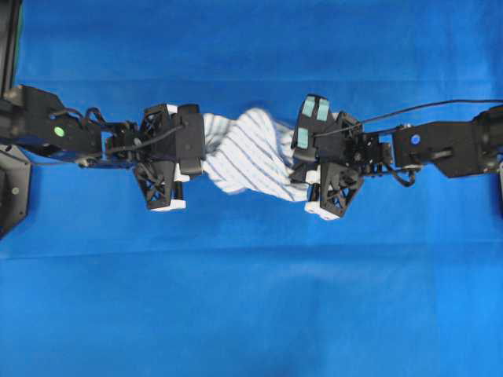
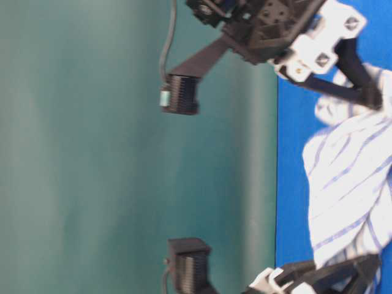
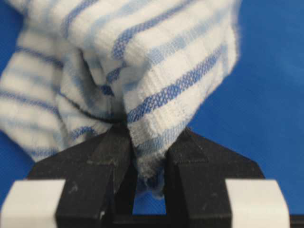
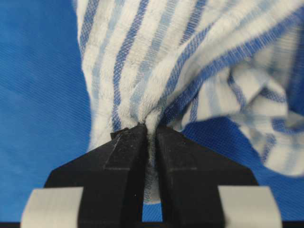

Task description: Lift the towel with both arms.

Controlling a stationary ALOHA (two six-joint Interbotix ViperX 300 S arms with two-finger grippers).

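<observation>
We see the towel (image 1: 250,154) hanging between the two pincers, bunched and twisted in the middle. The left pincer (image 3: 145,164) is squeezed tight on one end of it. The right pincer (image 4: 151,142) is squeezed tight on the other end. Under the pincers and the towel lies the big blue cloth (image 1: 251,306).

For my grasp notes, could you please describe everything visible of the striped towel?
The towel is soft white woven cloth with thin blue and grey stripes, bunched and twisted between the two arms above the blue cloth. The left claw pinches one end and the right claw the other.
</observation>
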